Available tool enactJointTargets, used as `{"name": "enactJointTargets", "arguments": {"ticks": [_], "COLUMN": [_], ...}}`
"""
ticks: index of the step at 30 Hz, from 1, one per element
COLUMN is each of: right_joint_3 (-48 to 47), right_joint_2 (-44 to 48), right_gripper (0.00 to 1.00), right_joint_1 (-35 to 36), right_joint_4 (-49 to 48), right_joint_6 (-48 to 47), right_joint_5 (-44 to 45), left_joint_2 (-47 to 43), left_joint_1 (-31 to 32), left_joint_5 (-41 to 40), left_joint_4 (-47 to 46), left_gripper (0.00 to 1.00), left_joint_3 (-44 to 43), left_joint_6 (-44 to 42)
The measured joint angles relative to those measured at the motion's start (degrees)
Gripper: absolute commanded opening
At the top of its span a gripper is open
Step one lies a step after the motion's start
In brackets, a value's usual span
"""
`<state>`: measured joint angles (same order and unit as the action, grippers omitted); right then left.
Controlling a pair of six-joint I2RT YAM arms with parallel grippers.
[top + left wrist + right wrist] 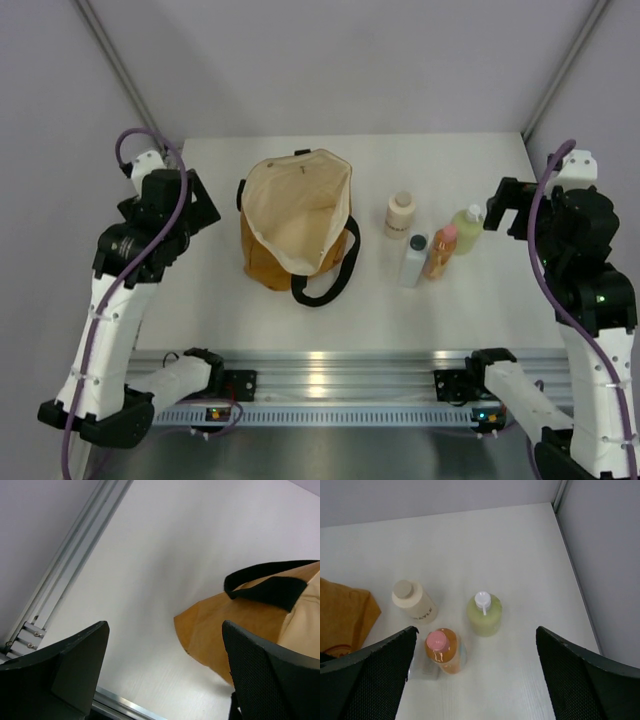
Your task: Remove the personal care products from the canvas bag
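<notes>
The canvas bag (262,262) stands open at the table's middle, black strap (330,285) hanging at its near side; only cream lining shows inside. Right of it stand the beige squat bottle (400,213), the white bottle with dark cap (413,260), the orange bottle (440,250) and the pale green bottle (466,228). My left gripper (205,205) is open and empty, left of the bag (235,630). My right gripper (500,215) is open and empty, just right of the green bottle (484,615), to the right of the orange (445,650) and beige (415,602) bottles; the white one (422,670) is partly hidden.
An aluminium rail (320,365) runs along the table's near edge. Grey walls close in the back and both sides, with a corner post (561,492) at the back right. Another rail (75,565) runs along the table's left edge.
</notes>
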<state>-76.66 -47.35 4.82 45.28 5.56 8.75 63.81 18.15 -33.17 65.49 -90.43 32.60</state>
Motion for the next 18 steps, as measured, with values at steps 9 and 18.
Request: {"name": "enactJointTargets", "arguments": {"ticks": [9, 18], "right_joint_3": [0.22, 4.42], "right_joint_2": [7.5, 14.25], "right_gripper": [1.0, 0.99], "right_joint_1": [4.55, 4.81], "right_joint_4": [13.29, 19.56], "right_joint_6": [-1.05, 0.74], "right_joint_5": [4.79, 6.05], "left_joint_2": [-15.45, -21.44], "left_joint_1": [0.0, 0.0], "left_joint_5": [-2.62, 0.15], "left_joint_4": [0.46, 0.42], "left_gripper": [0.99, 0.99], "left_joint_3": [10.27, 15.5], "left_joint_6": [-3.21, -6.16]}}
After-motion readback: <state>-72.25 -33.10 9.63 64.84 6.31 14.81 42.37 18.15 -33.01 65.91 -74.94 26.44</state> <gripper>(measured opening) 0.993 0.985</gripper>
